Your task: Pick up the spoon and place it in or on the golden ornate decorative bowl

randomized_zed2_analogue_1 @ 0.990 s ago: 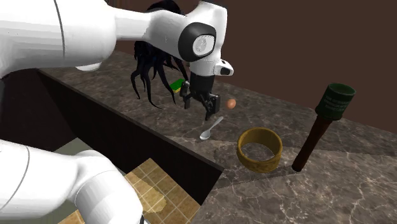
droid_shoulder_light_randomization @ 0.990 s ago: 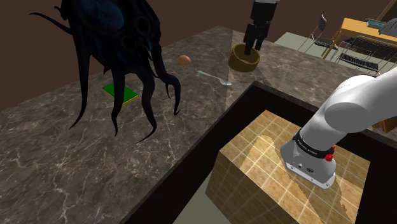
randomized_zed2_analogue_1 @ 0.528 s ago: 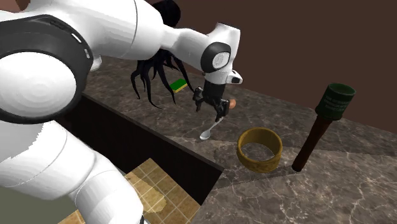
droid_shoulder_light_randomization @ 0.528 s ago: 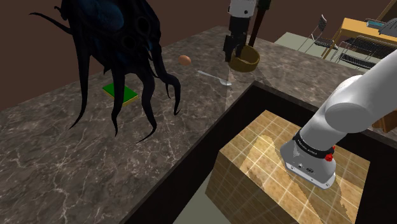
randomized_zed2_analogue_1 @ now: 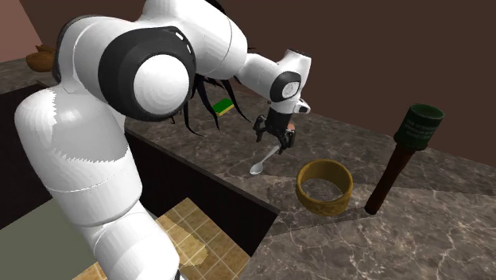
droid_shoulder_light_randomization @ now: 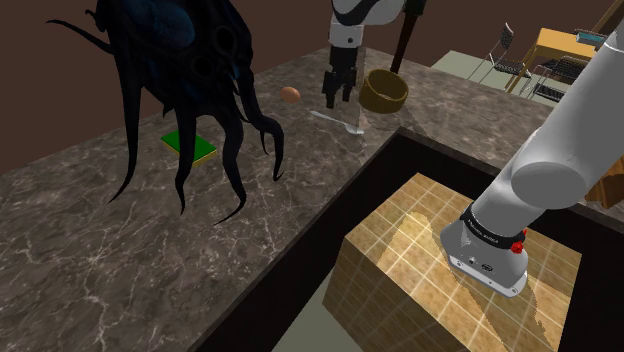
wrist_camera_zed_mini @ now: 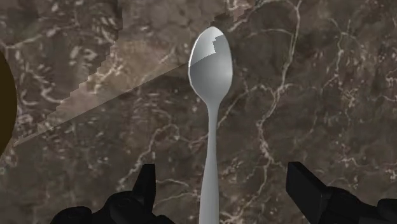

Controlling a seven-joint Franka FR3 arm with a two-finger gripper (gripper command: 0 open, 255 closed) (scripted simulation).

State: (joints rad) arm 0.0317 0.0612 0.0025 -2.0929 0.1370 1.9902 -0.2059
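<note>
A grey metal spoon (droid_shoulder_light_randomization: 337, 122) lies flat on the dark marble counter (droid_shoulder_light_randomization: 120, 250), with the round golden bowl (droid_shoulder_light_randomization: 384, 91) just past it. My gripper (droid_shoulder_light_randomization: 335, 98) hangs open a little above the spoon, pointing down. In the wrist view the spoon (wrist_camera_zed_mini: 212, 70) runs lengthwise between my spread fingers (wrist_camera_zed_mini: 147, 186), its handle midway and untouched and its scoop pointing away from the gripper (wrist_camera_zed_mini: 224, 186). From the second exterior view the spoon (randomized_zed2_analogue_1: 262, 161) is below the gripper (randomized_zed2_analogue_1: 276, 141), and the bowl (randomized_zed2_analogue_1: 324, 185) stands to its right.
A large black tentacled sculpture (droid_shoulder_light_randomization: 190, 60) stands on the counter beside a green pad (droid_shoulder_light_randomization: 190, 144) and a small brown egg-shaped thing (droid_shoulder_light_randomization: 290, 93). A stick grenade with a green head (randomized_zed2_analogue_1: 401, 159) stands past the bowl. The counter edge drops into the recess holding my tiled stand (droid_shoulder_light_randomization: 430, 250).
My gripper has moved from in front of the golden bowl toward the shoulder view's left and now hangs over the spoon. The spoon and bowl have not moved.
</note>
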